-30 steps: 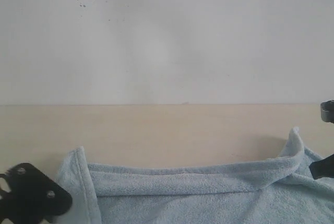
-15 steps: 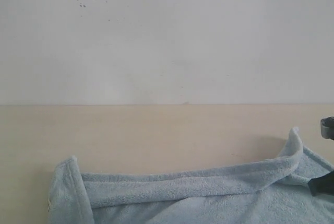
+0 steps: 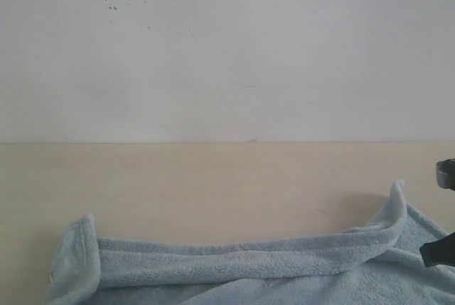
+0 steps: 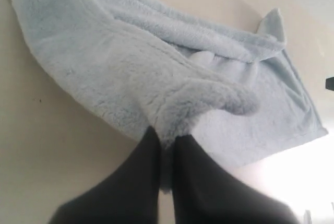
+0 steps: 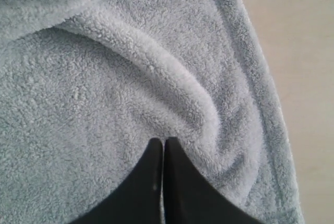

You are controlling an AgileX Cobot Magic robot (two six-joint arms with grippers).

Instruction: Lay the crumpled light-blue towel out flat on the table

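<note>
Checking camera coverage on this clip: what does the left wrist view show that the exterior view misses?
Left wrist only: the dark left gripper, shut on a fold of the pale light-blue fluffy terry towel. Exterior only: the white wall with dark specks. Both: the towel, its far edge rolled over, on the pale beige flat table.

Jaws closed — on towel [image 5: 94,93] ridge, table [image 5: 308,51] beside.
</note>
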